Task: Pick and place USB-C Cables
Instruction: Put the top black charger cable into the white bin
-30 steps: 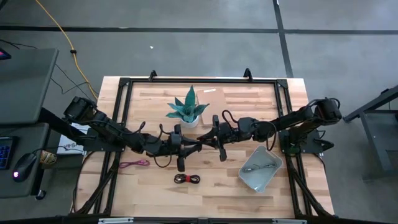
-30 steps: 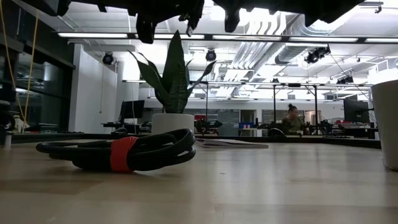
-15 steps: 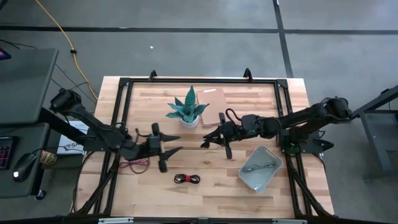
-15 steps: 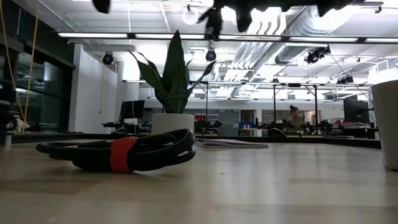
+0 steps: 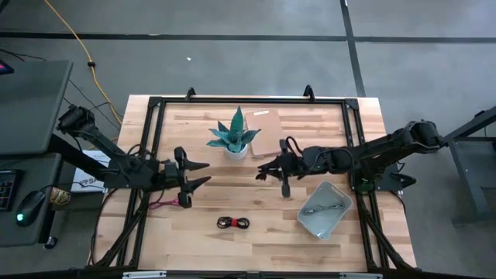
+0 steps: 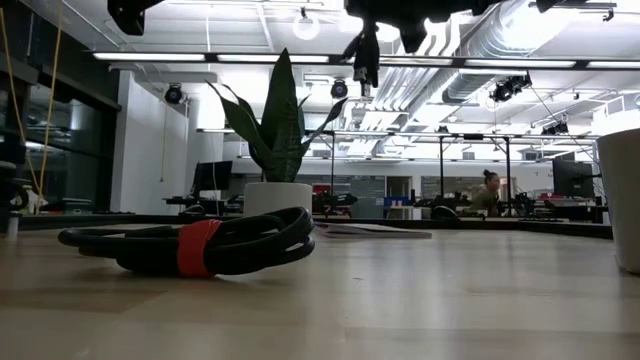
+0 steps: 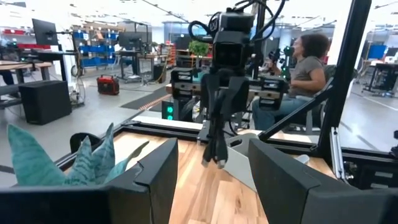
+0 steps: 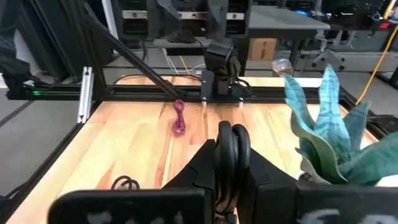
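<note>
- Four USB-C cable bundles show. The red-and-black cable (image 5: 233, 223) lies coiled flat on the tabletop (image 5: 271, 232) at about 6 o'clock from the potted plant (image 5: 233, 138); in the low view it is a thick black loop bound with a red band.
- The pink-magenta cable (image 5: 162, 204) lies at 8 o'clock from the plant, a thin looped strand just below the left tool (image 5: 200, 173).
- The silver-grey cable (image 5: 322, 208) rests inside the grey rectangular tray (image 5: 335, 219), which sits tilted at 4 o'clock from the plant.
- The black cable (image 8: 231, 149) is a smooth rounded bundle gripped by the right tool (image 5: 267, 170), raised above the tabletop at about 5 o'clock from the plant.
- The left tool's two dark fingers are spread wide with nothing between them.
- One plant: stiff, pointed blue-green leaves in a round white pot.
- The tabletop is pale planked wood with a black metal frame (image 5: 248, 100) around it.
- One yellow cord (image 5: 71, 35) runs across the grey floor at 10 o'clock.
- More than one person (image 7: 300, 78) shows in the room beyond.
</note>
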You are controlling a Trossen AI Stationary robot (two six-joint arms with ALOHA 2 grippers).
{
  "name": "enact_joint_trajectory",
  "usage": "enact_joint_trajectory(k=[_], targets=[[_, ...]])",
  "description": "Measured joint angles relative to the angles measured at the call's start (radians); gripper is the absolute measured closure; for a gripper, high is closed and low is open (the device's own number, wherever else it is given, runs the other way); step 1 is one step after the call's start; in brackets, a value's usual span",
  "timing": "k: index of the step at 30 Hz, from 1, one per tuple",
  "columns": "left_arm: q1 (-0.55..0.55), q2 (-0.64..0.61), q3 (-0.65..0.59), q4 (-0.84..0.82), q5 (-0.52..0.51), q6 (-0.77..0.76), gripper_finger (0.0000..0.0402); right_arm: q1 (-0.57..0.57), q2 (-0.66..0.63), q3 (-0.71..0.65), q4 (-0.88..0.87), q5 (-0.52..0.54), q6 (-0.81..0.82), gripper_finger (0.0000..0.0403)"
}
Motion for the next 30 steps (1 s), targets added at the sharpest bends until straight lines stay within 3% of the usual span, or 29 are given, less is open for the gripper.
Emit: enact_joint_trajectory(k=[11,15,23,27,30], targets=[[0.000,0.000,0.000,0.004,0.000,0.005,0.0225,-0.009,-0.052,0.000,-0.107,0.002,0.007,0.0394],[0.000,0.000,0.000,0.003,0.000,0.008,0.0225,0.001,-0.079,0.000,-0.165,0.056,0.006,0.0394],[0.000,0.001,0.000,0.004,0.002,0.008,0.0225,0.030,-0.255,0.008,-0.483,0.077,0.085,0.0396],[0.003,0.001,0.001,0.027,0.002,0.034,0.0225,0.131,-0.302,0.082,-0.732,0.161,0.164,0.0396],[0.003,0.001,0.002,0.034,0.007,0.037,0.0225,0.227,-0.262,0.179,-0.920,0.214,0.240,0.0396]])
